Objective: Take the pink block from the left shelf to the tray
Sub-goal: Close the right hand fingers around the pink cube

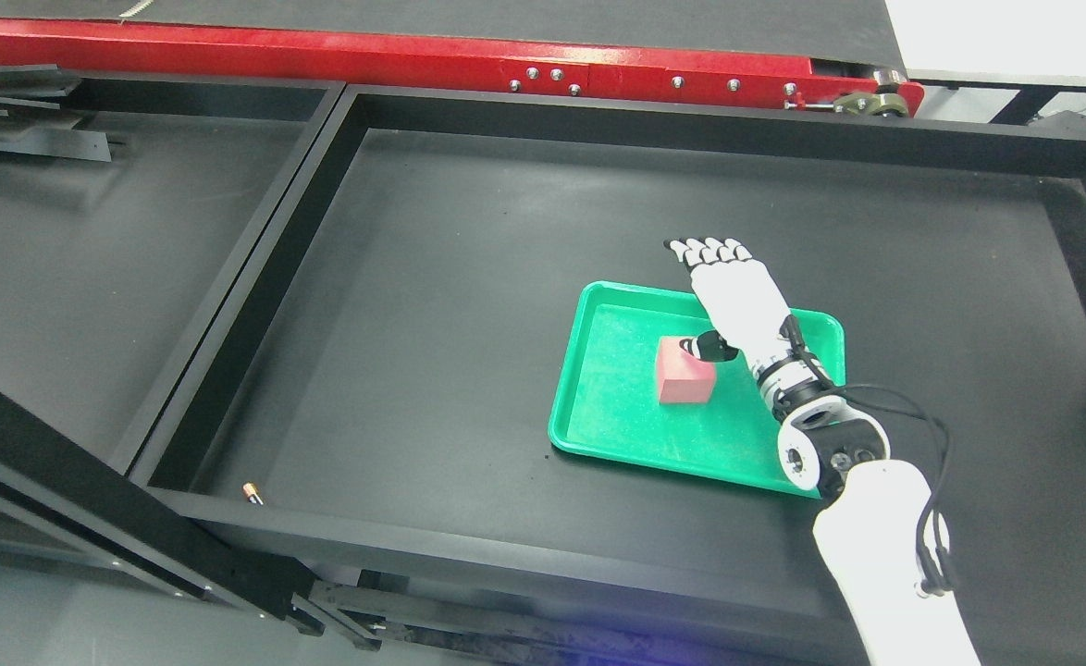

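Block [686, 372] placement looks finished from where I sit: the pink cube rests on the green tray [617, 407], roughly in its middle, upright and flat on 1 face. I judge the delivery step as done, since nothing visibly lifts or pinches the block now.

My right hand [733, 287] hangs over the tray's far right part, palm down, its 4 fingers [705, 248] stretched straight out past the far rim. That reads as released, holding nothing. Its thumb sits dark and low just beside the block's upper right corner; I can't tell whether it touches. The flat pose makes sense for a hand that lets a cube drop squarely rather than tip it.

The forearm crosses the tray's near right corner, so the arm comes in from the lower right and covers that corner of the rim.

The tray lies inside the large black bin [783, 120] on the right. The left shelf [90, 240] beside it shows no block at all, only dark strips stacked at its far left. 1 small brass-coloured cylinder [251, 493] lies in the bin's near left corner, well apart from the tray. I see no left arm.

My next concern would be raising the hand straight up, so the thumb doesn't drag the cube sideways.
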Motion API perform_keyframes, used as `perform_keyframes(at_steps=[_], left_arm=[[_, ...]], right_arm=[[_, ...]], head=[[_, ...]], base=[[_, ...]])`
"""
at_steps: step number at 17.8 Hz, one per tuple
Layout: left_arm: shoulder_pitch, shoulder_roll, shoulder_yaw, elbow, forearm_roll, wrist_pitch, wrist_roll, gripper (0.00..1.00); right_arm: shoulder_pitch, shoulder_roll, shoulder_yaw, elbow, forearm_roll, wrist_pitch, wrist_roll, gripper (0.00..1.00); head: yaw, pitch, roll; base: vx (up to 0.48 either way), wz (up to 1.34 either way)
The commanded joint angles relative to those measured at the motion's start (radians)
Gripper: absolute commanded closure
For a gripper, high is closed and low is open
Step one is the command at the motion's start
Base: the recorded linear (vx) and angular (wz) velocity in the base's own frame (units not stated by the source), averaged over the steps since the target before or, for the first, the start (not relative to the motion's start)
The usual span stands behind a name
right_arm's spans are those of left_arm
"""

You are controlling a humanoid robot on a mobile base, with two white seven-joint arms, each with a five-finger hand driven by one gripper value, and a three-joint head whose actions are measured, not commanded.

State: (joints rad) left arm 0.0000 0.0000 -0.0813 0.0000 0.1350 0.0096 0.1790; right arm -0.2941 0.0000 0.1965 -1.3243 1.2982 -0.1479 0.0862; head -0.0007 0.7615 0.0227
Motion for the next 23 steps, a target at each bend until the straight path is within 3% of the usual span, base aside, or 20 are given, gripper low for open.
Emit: perform_keyframes(at_steps=[1, 5, 12, 23], left_arm=[[-0.029, 0.017, 0.0, -0.017, 0.0, 0.0, 0.0, 0.0], [-0.029, 0.017, 0.0, -0.017, 0.0, 0.0, 0.0, 0.0], [-0.031, 0.017, 0.0, -0.017, 0.0, 0.0, 0.0, 0.0], [-0.029, 0.017, 0.0, -0.017, 0.0, 0.0, 0.0, 0.0]], right_arm=[[0.038, -0.026, 0.006, 0.01, -0.022, -0.001, 0.003, 0.01], [0.081, -0.069, -0.008, -0.049, -0.089, -0.021, 0.001, 0.01], [0.064, -0.055, -0.005, -0.033, -0.086, -0.052, 0.039, 0.01], [-0.007, -0.075, -0.1, -0.064, -0.234, -0.154, 0.03, 0.01]], head=[[0.0, 0.0, 0.0], [0.0, 0.0, 0.0], [0.0, 0.0, 0.0], [0.0, 0.0, 0.0]], base=[[0.0, 0.0], [0.0, 0.0], [-0.016, 0.0], [-0.036, 0.0]])
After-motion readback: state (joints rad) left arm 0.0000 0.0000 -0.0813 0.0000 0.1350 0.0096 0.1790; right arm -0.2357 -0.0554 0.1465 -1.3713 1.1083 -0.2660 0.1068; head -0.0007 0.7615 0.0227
